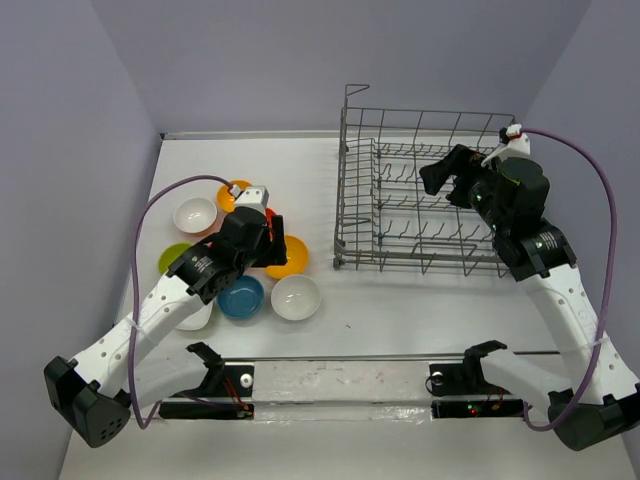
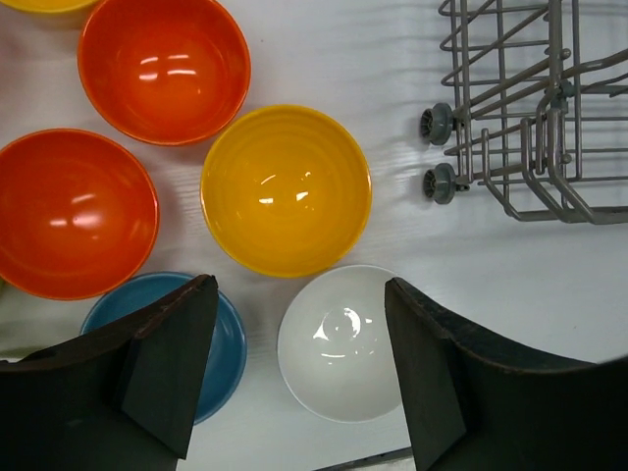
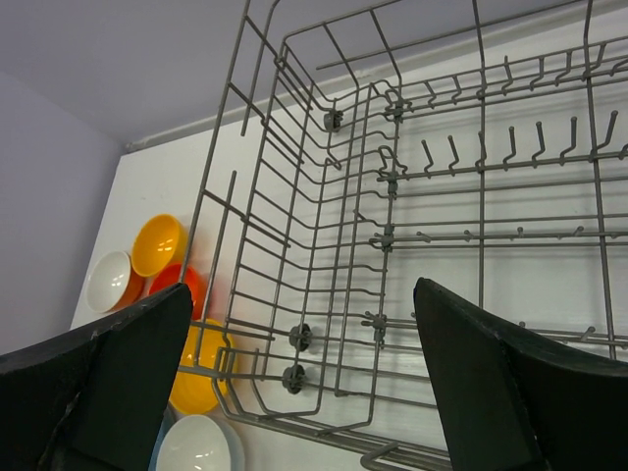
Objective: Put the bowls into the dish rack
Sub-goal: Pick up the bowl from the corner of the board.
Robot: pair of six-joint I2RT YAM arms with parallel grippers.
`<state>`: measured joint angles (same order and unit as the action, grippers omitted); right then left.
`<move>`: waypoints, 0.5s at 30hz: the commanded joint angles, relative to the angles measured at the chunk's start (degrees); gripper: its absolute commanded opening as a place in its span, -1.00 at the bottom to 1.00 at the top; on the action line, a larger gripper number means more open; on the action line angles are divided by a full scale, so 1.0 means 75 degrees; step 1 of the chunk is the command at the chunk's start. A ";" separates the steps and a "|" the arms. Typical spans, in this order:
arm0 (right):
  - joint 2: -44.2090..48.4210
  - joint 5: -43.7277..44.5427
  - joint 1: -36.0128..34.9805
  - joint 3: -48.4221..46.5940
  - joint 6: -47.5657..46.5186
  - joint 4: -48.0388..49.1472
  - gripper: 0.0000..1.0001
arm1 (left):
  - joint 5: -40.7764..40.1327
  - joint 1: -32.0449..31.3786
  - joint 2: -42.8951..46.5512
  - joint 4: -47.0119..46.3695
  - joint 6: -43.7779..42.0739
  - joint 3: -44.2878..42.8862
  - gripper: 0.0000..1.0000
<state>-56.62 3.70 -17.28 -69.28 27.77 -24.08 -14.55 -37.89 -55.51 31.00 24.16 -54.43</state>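
The bowls are clustered on the table's left: a white bowl [image 1: 195, 213], a lime green bowl [image 1: 174, 257], a blue bowl [image 1: 241, 297], another white bowl [image 1: 296, 297] and an orange-yellow bowl [image 1: 290, 258]. My left gripper [image 1: 252, 222] hovers over them, open and holding nothing. Its wrist view looks down on two red-orange bowls [image 2: 162, 64], the orange-yellow bowl [image 2: 285, 188], the blue bowl [image 2: 228, 343] and the white bowl [image 2: 339, 343] between the fingers [image 2: 172, 363]. The grey wire dish rack [image 1: 345, 200] stands at the right with no bowl in it. My right gripper [image 1: 446, 177] hangs open above the rack [image 3: 392, 177].
The rack's two small wheels [image 2: 437, 152] face the bowls. A further white bowl [image 1: 196, 316] lies partly under the left arm. A purple cable [image 1: 160, 200] loops over the bowls. A metal rail with clamps [image 1: 340, 385] runs along the near edge.
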 commanded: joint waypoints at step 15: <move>0.0272 -0.0107 0.0019 0.0131 0.0165 0.0081 1.00 | 0.0475 -0.0467 0.0147 0.0284 0.2578 0.1363 0.41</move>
<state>-55.75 3.73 -17.28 -69.01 28.40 -24.05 -11.64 -39.75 -55.24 32.93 37.74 -46.02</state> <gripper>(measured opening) 0.998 0.711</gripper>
